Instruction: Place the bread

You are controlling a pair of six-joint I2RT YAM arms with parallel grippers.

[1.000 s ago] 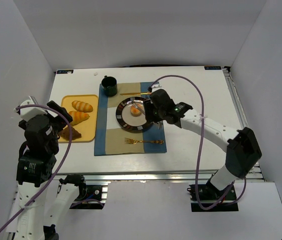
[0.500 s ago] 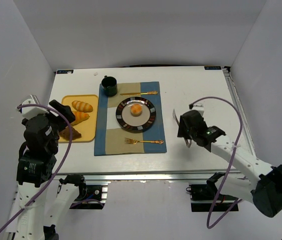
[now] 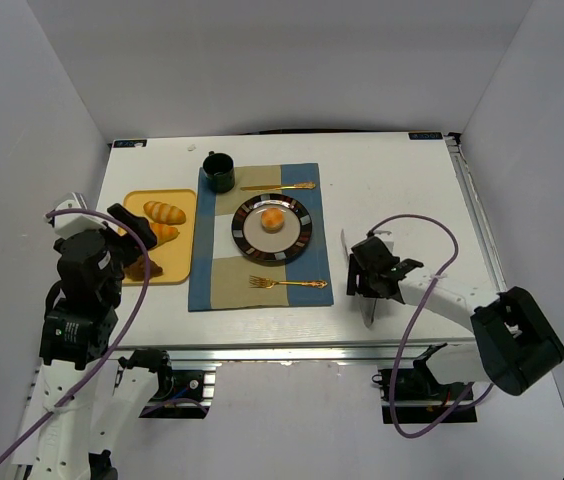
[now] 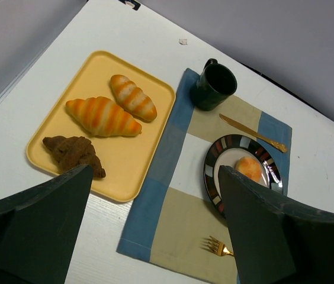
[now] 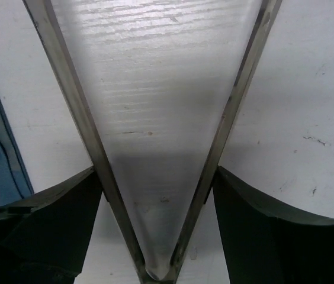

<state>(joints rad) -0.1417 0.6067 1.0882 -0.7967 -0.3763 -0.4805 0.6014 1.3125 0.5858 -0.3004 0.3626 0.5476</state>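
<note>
- Top external view puts the bread on the pale centre of the plate, slightly toward the far side and touching nothing else; the left wrist view agrees, showing the bun inside the dark striped rim.
- The plate sits on the placemat, between the knife on its far side and the fork on its near side; the mug stands at the mat's far left corner.
- Judged from this, the placing looks done and what is left is a clean retreat; the arm would do best to stay off the mat, keep its jaws spread, and move away from the fork's handle so that neither cutlery nor plate gets nudged.
- The right gripper hangs low over the bare worktop, just beside the mat's near right corner and well apart from the plate; its jaws are spread with the metal tongs between them; its own camera shows white surface, a strip of blue mat, and a gold tip that is probably the fork's handle.
- The right arm is folded low, its forearm reaching leftward from the elbow at the near right.
- The left gripper is raised near the tray, jaws spread and empty, looking down over the two striped rolls and the dark pastry; it appears idle.
</note>
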